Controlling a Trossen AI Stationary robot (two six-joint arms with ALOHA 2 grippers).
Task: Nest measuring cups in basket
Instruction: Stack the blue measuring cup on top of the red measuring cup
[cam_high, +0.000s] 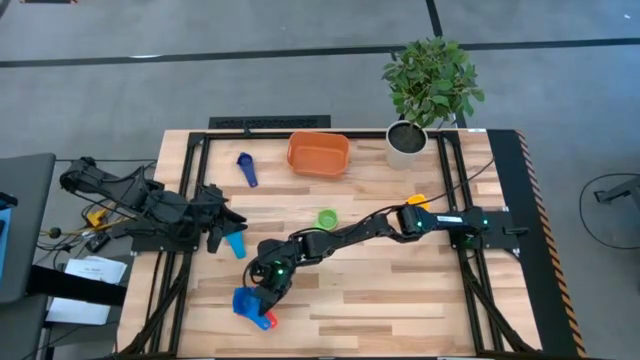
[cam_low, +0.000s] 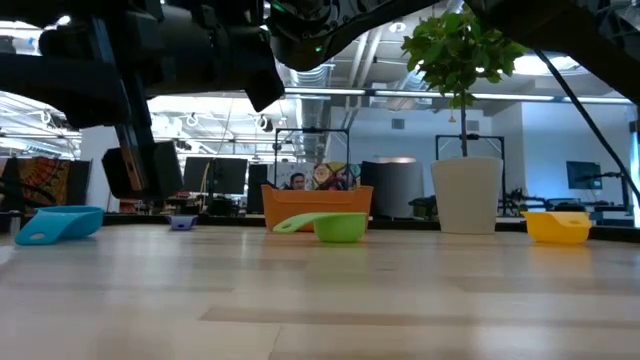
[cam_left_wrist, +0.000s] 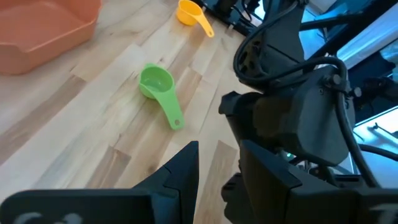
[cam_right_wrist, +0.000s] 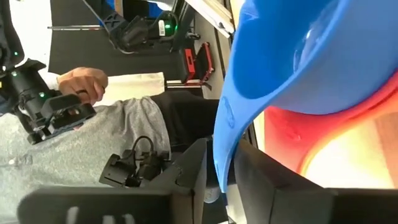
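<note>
Right claw (cam_high: 262, 297): low over the near-left part of the bench (cam_high: 400, 290), its arm stretched across from the right side; the blue cup (cam_high: 246, 302) sits right at its fingertips, and in the right wrist view that cup's handle runs down into the narrow gap between the two dark fingers. Whether the fingers press the handle or have let go, I cannot tell.
Red cup (cam_high: 268, 320): tucked just under and beside the blue one, touching it, at the near edge of the pair.
Left claw (cam_high: 222, 228): parked at the left edge of the bench, fingers parted with a narrow gap, nothing between them.
Light blue cup (cam_high: 235, 245): on the boards just beside the left claw's fingertips; the low view has it lying tilted at far left (cam_low: 57, 223).
Green cup (cam_high: 327, 218): alone mid-bench, upright, handle out; clear in the left wrist view too (cam_left_wrist: 159, 89).
Yellow cup (cam_high: 417, 201): on the right half, partly under the right arm.
Navy cup (cam_high: 246, 168): on the far left part, just left of the basket.
Basket (cam_high: 319, 153): orange tub at the far middle of the bench, no cups visible inside from above.
Plant pot (cam_high: 406, 143): white, leafy, just right of the basket.
Beyond the bench: a person's hand (cam_right_wrist: 82, 81) on a handheld controller.
</note>
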